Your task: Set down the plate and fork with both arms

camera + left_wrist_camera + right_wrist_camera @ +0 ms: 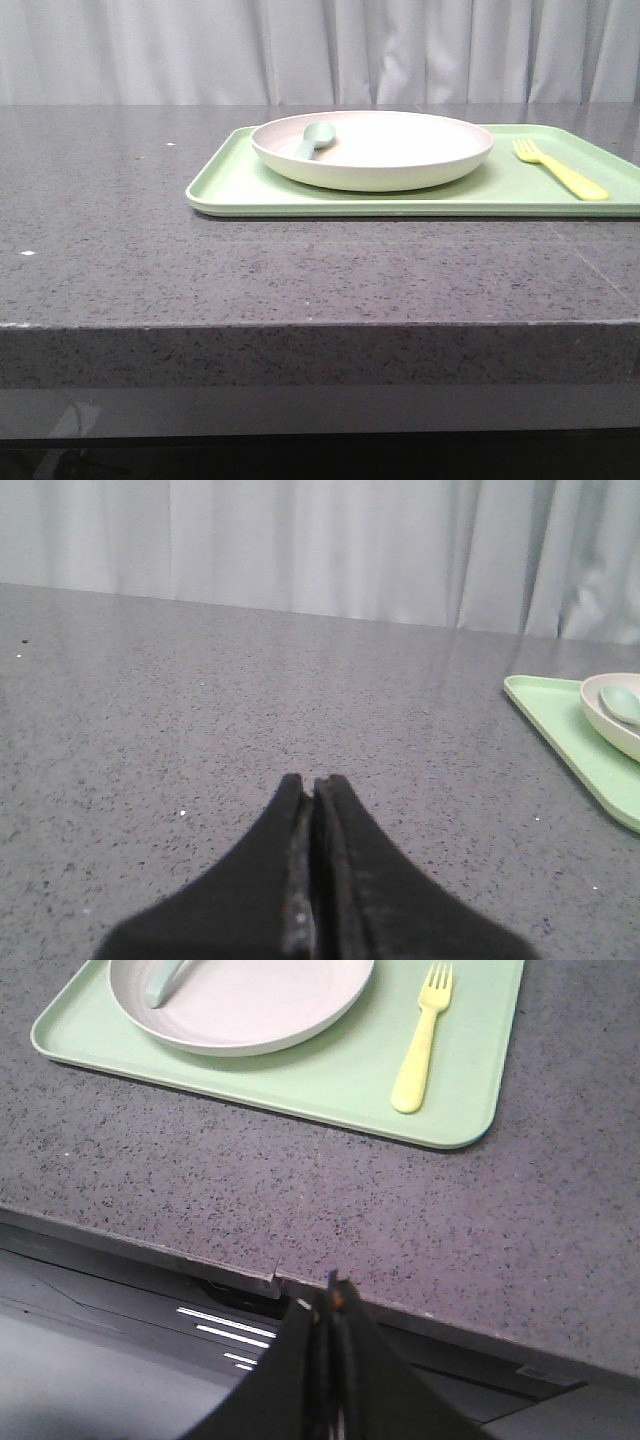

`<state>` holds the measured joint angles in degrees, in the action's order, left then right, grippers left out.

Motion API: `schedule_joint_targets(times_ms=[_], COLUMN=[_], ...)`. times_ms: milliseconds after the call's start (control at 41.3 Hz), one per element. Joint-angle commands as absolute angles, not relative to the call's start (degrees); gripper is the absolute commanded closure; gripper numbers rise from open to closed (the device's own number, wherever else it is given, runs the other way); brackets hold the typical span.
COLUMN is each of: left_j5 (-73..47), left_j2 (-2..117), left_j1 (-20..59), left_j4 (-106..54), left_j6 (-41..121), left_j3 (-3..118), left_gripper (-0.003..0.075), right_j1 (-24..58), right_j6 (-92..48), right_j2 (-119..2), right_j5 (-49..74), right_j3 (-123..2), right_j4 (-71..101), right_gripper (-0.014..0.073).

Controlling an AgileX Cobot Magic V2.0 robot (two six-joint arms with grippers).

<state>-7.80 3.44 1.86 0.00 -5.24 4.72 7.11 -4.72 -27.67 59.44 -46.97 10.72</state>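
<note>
Grey stone table [120, 270]: both grippers pinched closed, empty. Grab stiff plate [372, 150] by its rim; light, slippery fork [560, 169] mid-handle, near tray's [230, 185] right edge.

Fork [560, 168] right of plate [400, 150], on tray [240, 190].

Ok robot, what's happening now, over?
Left gripper shut, empty. Right gripper shut, empty. Plate and fork on tray. Spoon in plate.
</note>
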Motion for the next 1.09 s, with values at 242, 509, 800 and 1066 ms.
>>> schedule_joint_targets(times_ms=[242,509,800,1066], left_j5=[0.53,0.97,1.58,1.58], left_j2=[-1.72,-1.72,-1.72,-1.62], left_j1=[0.31,0.31,3.59,3.77], left_j4=[-2.9,-1.64,-0.51,-0.51], left_j6=[-5.71,-5.48,-5.48,-5.48], left_j3=[-0.7,-0.7,-0.7,-0.7], left_gripper=[0.0741,0.0741,0.0741,0.0741], right_j1=[7.2,7.2,7.2,7.2], right_j6=[-4.9,-4.9,-4.9,-4.9], right_j2=[-28.0,-27.99,-27.99,-27.99], right_j5=[55.89,56.02,56.02,56.07], right_j3=[-48.14,-48.14,-48.14,-48.14], right_j4=[11.33,11.33,11.33,11.33], right_gripper=[0.0662,0.0662,0.0662,0.0662])
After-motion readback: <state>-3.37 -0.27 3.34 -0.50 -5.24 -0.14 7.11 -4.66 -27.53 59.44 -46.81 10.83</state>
